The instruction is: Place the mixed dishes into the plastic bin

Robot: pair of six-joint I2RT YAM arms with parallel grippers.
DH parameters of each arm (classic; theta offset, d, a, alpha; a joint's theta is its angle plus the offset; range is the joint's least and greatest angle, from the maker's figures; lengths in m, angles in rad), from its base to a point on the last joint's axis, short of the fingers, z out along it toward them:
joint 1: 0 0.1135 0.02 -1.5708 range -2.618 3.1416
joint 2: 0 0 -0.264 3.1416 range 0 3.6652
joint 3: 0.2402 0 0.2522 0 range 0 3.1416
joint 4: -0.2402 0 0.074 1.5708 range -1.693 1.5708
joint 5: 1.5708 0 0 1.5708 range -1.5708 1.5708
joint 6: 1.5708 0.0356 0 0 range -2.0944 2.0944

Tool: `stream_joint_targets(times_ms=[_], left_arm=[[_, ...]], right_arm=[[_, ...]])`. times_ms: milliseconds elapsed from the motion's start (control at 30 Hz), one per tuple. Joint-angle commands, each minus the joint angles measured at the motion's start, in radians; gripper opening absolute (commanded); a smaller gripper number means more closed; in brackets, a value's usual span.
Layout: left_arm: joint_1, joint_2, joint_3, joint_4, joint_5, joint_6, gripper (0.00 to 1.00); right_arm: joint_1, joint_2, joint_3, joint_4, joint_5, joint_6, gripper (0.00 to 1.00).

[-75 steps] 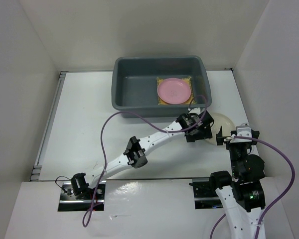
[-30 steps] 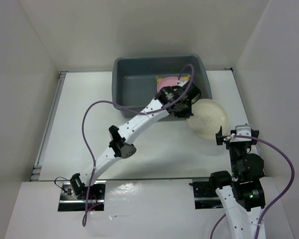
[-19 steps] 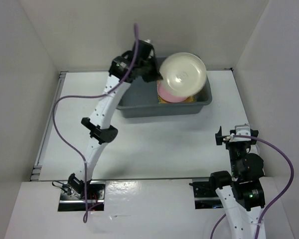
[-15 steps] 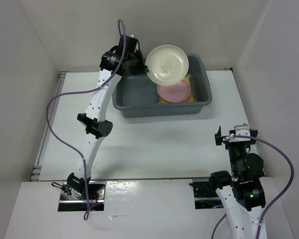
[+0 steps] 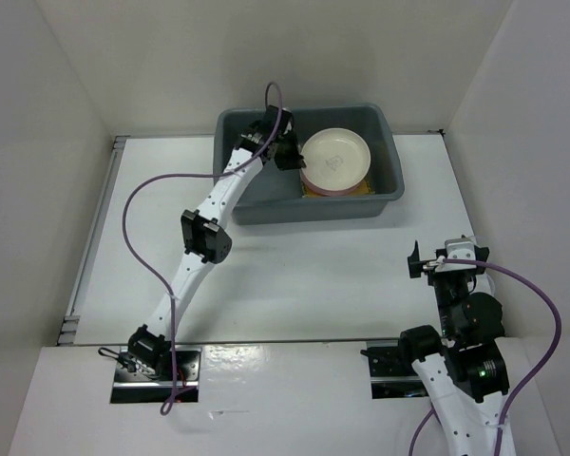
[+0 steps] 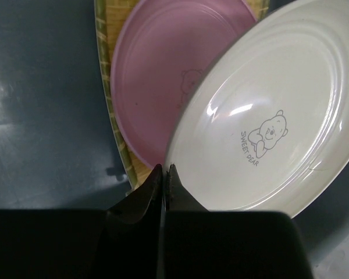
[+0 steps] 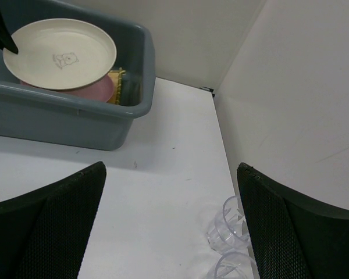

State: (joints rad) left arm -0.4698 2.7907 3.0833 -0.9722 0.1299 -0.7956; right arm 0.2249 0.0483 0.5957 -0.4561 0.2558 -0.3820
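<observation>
The plastic bin (image 5: 266,204) (image 7: 75,119) stands at the back of the table. Inside it, a pink plate (image 6: 151,87) (image 7: 102,90) lies on a yellow woven mat (image 6: 104,87) (image 5: 363,188). My left gripper (image 5: 294,157) (image 6: 163,170) is shut on the left rim of the cream plate (image 5: 335,158) (image 6: 267,122) (image 7: 61,52), holding it tilted just above the pink plate. My right gripper (image 5: 442,258) (image 7: 171,232) stands wide open, high over the table's right side, holding nothing. A small clear cup (image 7: 230,232) lies beside its right finger (image 7: 302,232).
A second clear cup (image 7: 235,270) shows at the bottom edge, next to the first. White walls close in the table on the left, back and right. The left arm's purple cable (image 5: 138,218) loops over the table's left half.
My left arm lifted the cream plate from the table's right side, swung it high over the bin and lowered it over the pink plate. The right arm has not moved.
</observation>
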Motion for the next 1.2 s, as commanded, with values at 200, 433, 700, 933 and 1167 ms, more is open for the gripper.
stream_joint_targets(times_ms=[200,433,700,933,1167], left_arm=[[0.065,0.069,-0.006,0.210,0.053,-0.047,0.06],[0.065,0.118,0.025,0.228,0.074,-0.037,0.22],[0.065,0.107,0.054,0.250,0.109,-0.007,0.74],[0.065,-0.081,0.054,0.181,-0.059,0.099,0.88],[0.025,-0.258,0.054,-0.190,-0.280,0.208,0.48]], right_arm=[[0.011,0.027,-0.005,0.057,0.025,0.015,0.97],[0.011,0.045,-0.005,0.057,0.034,0.015,0.97],[0.011,0.074,-0.014,0.057,0.034,0.015,0.97],[0.011,0.084,-0.014,0.057,0.025,0.015,0.97],[0.011,0.093,-0.014,0.057,0.025,0.015,0.97]])
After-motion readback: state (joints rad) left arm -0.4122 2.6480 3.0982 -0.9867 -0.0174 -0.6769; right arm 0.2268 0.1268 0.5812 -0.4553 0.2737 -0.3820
